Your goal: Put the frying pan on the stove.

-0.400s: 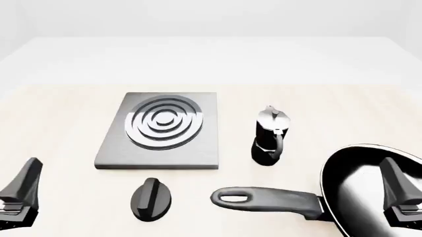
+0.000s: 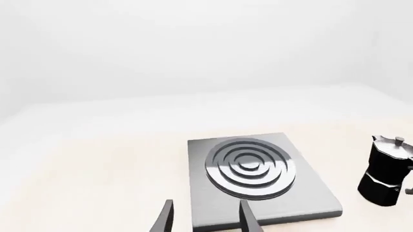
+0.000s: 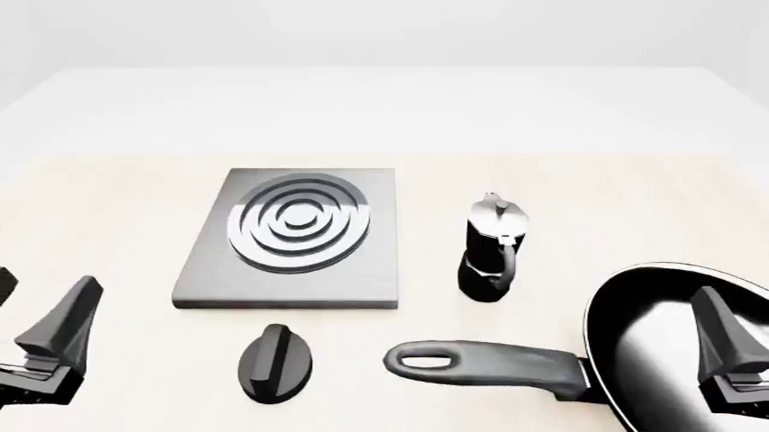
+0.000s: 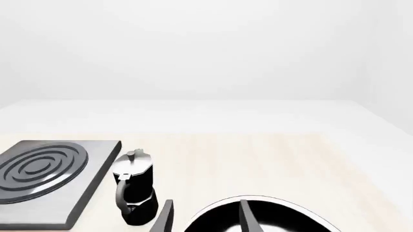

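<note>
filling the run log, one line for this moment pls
frying pan: on table, not on stove | left claw: open, empty | right claw: open over pan

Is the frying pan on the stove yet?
No. The frying pan lies on the table, right of the stove, whose rings are bare.

No readable text in these views.
The stove (image 3: 294,236), the frying pan (image 3: 637,333) and the moka pot (image 3: 491,247) carry no label, brand, number or sign.

Left pincer (image 3: 54,337) low at near left, fingers parted, right pincer (image 3: 727,346) low at near right, parted
</note>
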Robot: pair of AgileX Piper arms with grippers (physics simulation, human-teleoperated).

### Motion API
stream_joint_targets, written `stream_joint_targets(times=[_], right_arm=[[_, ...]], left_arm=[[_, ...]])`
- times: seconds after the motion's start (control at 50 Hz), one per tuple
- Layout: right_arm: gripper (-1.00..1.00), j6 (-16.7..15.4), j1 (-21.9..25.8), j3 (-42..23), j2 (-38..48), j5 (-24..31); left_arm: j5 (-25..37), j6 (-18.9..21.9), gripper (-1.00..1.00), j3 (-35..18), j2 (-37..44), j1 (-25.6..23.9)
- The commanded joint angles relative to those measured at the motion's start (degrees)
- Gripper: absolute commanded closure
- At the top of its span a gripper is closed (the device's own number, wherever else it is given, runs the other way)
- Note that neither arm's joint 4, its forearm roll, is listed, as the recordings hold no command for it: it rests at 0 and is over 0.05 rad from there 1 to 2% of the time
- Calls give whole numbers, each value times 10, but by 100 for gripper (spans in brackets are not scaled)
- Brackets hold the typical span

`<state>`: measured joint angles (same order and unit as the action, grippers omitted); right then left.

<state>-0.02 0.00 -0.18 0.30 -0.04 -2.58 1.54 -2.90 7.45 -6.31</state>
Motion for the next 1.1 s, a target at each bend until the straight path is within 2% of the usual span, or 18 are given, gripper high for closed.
stream_joint_targets(times=[0.02,0.28,0.4,0.44,0.52,0.62,0.64,0.66,0.68,0.72,0.74,0.78,0.82,0.88,0.98,1.06,1.08,1.1], right_arm=[[-100,0,0,0,0,0],[-100,0,0,-1,0,1],[-100,0,0,-2,0,2],[-100,0,0,-2,0,2],[-100,0,0,-2,0,2],[-100,0,0,-2,0,1],[-100,0,0,-2,1,1],[-100,0,0,-2,1,1],[-100,0,0,-2,1,1],[-100,0,0,-2,1,1],[-100,0,0,-2,1,1],[-100,0,0,-2,1,1],[-100,0,0,-2,1,1],[-100,0,0,-2,1,1],[-100,0,0,-2,1,1],[-100,0,0,-2,1,1],[-100,0,0,-2,0,1],[-100,0,0,-2,1,1]], left_arm=[[1,16,-100,-87,129,-84],[101,49,-100,-215,217,-141],[162,76,-100,-272,263,-193],[177,74,-100,-285,277,-215],[199,90,-100,-302,296,-221],[246,76,-100,-340,315,-263],[257,102,-100,-345,320,-260],[260,107,-100,-348,321,-259],[272,104,-100,-358,329,-279],[285,104,-100,-369,334,-284],[291,118,-100,-375,335,-278],[313,108,-100,-396,351,-307],[330,128,-100,-411,363,-305],[354,135,-100,-435,382,-324],[383,142,-100,-466,399,-328],[407,132,-100,-499,423,-359],[415,119,-100,-508,430,-373],[423,134,-100,-513,443,-369]])
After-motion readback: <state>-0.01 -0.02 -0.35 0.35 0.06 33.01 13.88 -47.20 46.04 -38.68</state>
